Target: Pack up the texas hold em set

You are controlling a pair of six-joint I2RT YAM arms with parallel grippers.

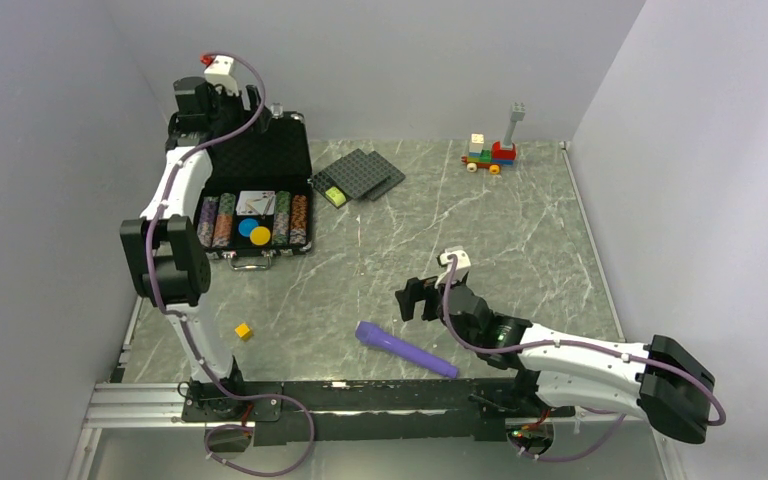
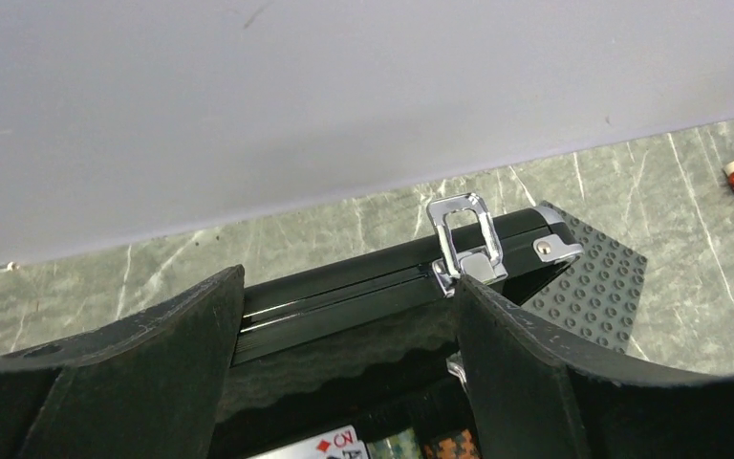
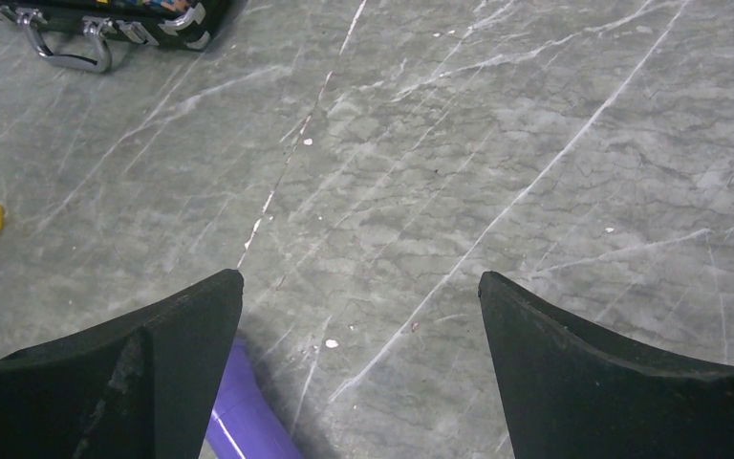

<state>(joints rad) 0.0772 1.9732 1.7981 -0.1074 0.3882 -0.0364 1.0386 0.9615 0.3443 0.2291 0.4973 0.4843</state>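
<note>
The black ribbed case point(image 1: 270, 150) stands open at the back left, its foam-lined lid raised. Its tray holds playing cards point(image 1: 257, 203), striped chip stacks point(image 1: 216, 221), a blue disc point(image 1: 248, 226) and a yellow disc point(image 1: 260, 237). No red triangle shows. My left gripper point(image 1: 252, 102) is open over the lid's top edge. In the left wrist view the gripper point(image 2: 349, 287) has both fingers spaced along the rim point(image 2: 344, 296), beside a silver latch point(image 2: 465, 244). My right gripper point(image 1: 415, 298) is open and empty above bare table, as the right wrist view point(image 3: 361, 282) shows.
A purple cylinder point(image 1: 405, 348) lies just in front of my right gripper. A small yellow cube point(image 1: 244, 331) sits near the left arm. Dark grey studded plates point(image 1: 360, 175) lie right of the case. A toy brick train point(image 1: 490, 152) stands at the back. Walls close in left, back and right.
</note>
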